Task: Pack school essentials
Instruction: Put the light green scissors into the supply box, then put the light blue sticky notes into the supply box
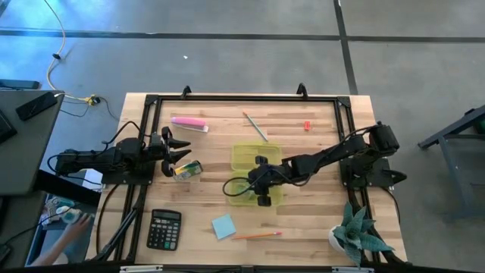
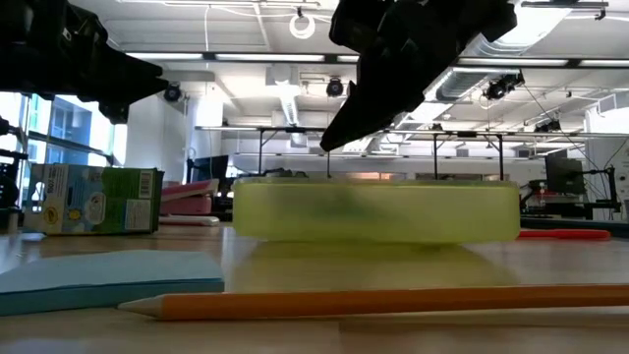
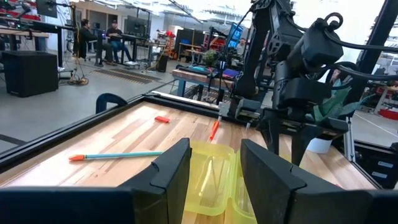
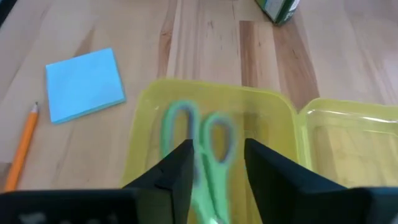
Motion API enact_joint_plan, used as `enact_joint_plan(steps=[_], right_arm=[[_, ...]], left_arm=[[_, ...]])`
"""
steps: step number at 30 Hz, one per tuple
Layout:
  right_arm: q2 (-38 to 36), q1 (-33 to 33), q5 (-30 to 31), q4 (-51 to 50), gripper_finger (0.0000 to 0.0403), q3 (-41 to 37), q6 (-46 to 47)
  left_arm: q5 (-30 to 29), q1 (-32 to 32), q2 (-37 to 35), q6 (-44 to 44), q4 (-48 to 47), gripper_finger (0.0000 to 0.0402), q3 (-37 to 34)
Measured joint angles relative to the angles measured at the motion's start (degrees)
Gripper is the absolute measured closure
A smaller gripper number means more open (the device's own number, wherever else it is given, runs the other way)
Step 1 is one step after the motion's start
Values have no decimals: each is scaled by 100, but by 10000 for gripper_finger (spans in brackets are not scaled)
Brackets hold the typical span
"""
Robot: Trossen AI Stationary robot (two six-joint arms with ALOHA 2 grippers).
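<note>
The green-handled scissors (image 4: 199,146) show blurred in the near half of the open translucent yellow-green case (image 1: 256,157), straight below my right gripper (image 4: 217,165). That gripper is open and hangs over the case (image 2: 373,208). My left gripper (image 1: 176,154) waits open at the table's left, beside the small crayon box (image 1: 188,170), which stands on the wood. The light-blue note pad (image 1: 223,226) and the orange pencil (image 1: 258,235) lie flat near the front edge. The thin greenish pencil (image 1: 255,127) and the tiny red piece (image 1: 307,125) lie toward the far edge.
A black calculator (image 1: 164,229) sits at the near left, and a pink oblong (image 1: 189,123) at the far left. A potted plant (image 1: 356,235) fills the near right corner. A black frame (image 1: 242,97) runs along the table's far edge. Bare wood lies right of the case.
</note>
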Motion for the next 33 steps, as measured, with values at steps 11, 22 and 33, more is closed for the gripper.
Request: enact_joint_plan(steps=[11,22,33], right_arm=[[-405,0,127,-286,246,0,-45],[-1836,213,1099,-1562,256,0,92],[-3050,598,2474,-2923,257,0,691]], left_arm=[[3,2,1,191,-2,261,0],[3,1,212,382,1,148,0],[-95,0,338,247,389,86,0]])
